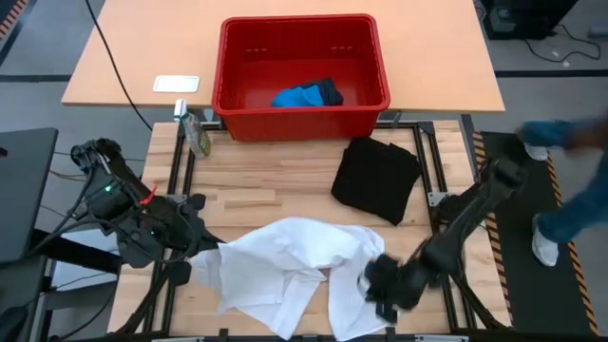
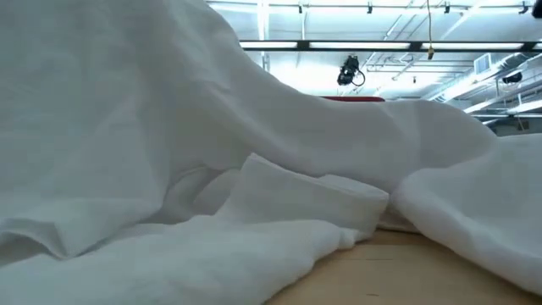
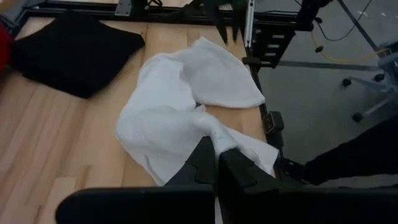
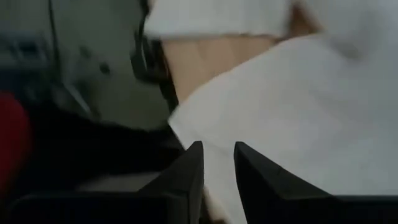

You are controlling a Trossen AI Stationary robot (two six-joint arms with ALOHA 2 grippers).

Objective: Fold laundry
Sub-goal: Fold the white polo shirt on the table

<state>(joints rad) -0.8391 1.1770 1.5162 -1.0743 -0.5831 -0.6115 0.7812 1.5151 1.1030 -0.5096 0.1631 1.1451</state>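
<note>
The white garment [image 1: 294, 271] lies crumpled on the near middle of the wooden table, and it fills the low view [image 2: 254, 169]. My left gripper [image 1: 204, 242] is shut at its left end; the left wrist view shows it too [image 3: 217, 149]. My right gripper [image 1: 380, 285] is above its right part and is partly open. The black shirt [image 1: 377, 178] lies folded on the table's far right. The small blue piece [image 1: 304, 95] lies in the red basket [image 1: 237, 57]. My left gripper pinches a bunched, twisted end of the white garment [image 3: 214, 132] between its two fingers, coming level from the table's left. The cloth runs from the fingers to the rest of the garment, which lies on the table. My right gripper has nothing between its narrowly parted fingers, near an edge of the garment. It comes slanting down from the right.
The red basket stands on a second table beyond the far edge, with a white card [image 1: 177, 84] beside it. A small greenish object [image 1: 197, 133] lies at the far left corner. A person's legs [image 1: 570, 190] stand off the right side. Bare wood shows between the garments.
</note>
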